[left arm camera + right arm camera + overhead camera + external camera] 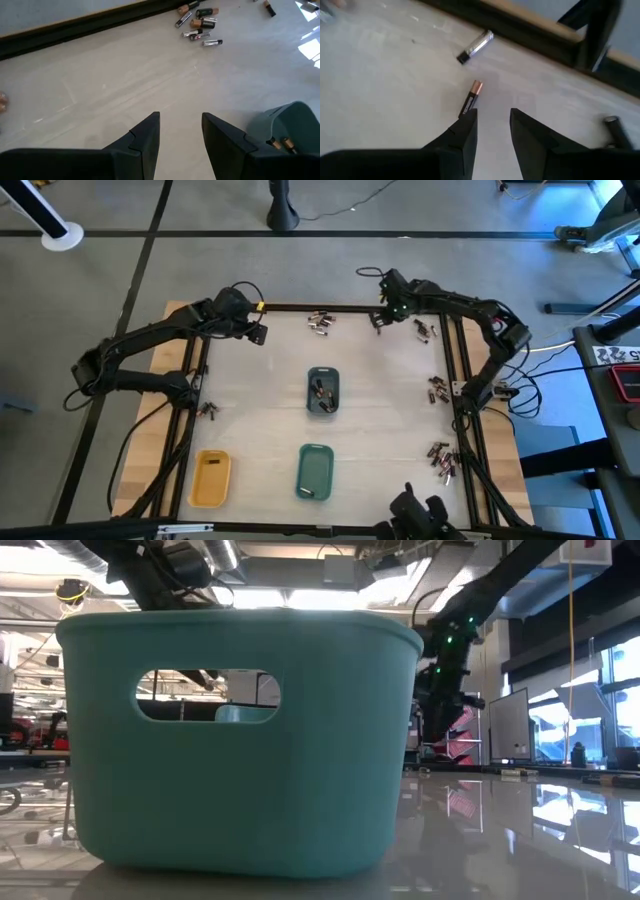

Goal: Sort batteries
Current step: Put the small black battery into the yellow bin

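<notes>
Right gripper (492, 125) low over far table edge, fingers parted, empty, copper-tipped battery (471, 98) just beside one fingertip. Left gripper (180, 132) hovers, parted, empty.

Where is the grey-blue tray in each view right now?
High view: grey-blue tray at table centre, batteries inside.
Low view: only a sliver through the green tray's handle slot.
Left wrist view: right edge, beyond the left gripper.
Right wrist view: not in it.
Shared landmark: the green tray.
</notes>
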### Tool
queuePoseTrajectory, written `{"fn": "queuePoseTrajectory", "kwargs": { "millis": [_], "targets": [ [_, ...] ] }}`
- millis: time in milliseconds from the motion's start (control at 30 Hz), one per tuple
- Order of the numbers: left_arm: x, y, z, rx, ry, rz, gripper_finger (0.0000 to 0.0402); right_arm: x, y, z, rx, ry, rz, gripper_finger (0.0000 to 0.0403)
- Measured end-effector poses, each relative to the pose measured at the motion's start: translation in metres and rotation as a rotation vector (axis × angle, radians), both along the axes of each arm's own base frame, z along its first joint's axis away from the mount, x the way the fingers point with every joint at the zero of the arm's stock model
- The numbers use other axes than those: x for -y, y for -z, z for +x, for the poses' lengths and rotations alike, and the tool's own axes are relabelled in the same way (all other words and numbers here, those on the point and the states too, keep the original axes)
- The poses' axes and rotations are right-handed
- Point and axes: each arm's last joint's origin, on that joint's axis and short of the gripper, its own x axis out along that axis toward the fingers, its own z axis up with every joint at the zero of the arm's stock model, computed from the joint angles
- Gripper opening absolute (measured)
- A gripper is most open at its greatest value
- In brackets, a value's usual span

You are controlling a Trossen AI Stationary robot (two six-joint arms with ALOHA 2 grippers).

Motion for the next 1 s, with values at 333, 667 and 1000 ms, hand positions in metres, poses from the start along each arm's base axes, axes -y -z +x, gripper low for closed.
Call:
{"fn": "queuePoseTrajectory", "kwargs": {
  "millis": [333,667,1000],
  "targets": [
    [0.003,0.000,0.002,0.002,0.017,-0.011,0.0136,0.007,0.023,0.006,-0.021,0.014,0.037,0.0117],
    [0.003,0.000,0.002,0.004,0.012,-0.015,0.0136,-0.001,0.039,0.025,-0.026,-0.019,0.050,0.0117],
    [0.003,0.001,0.002,0.000,0.012,-0.019,0.0136,-0.001,0.061,0.027,-0.109,0.007,0.082,0.0113]
  ]
}}
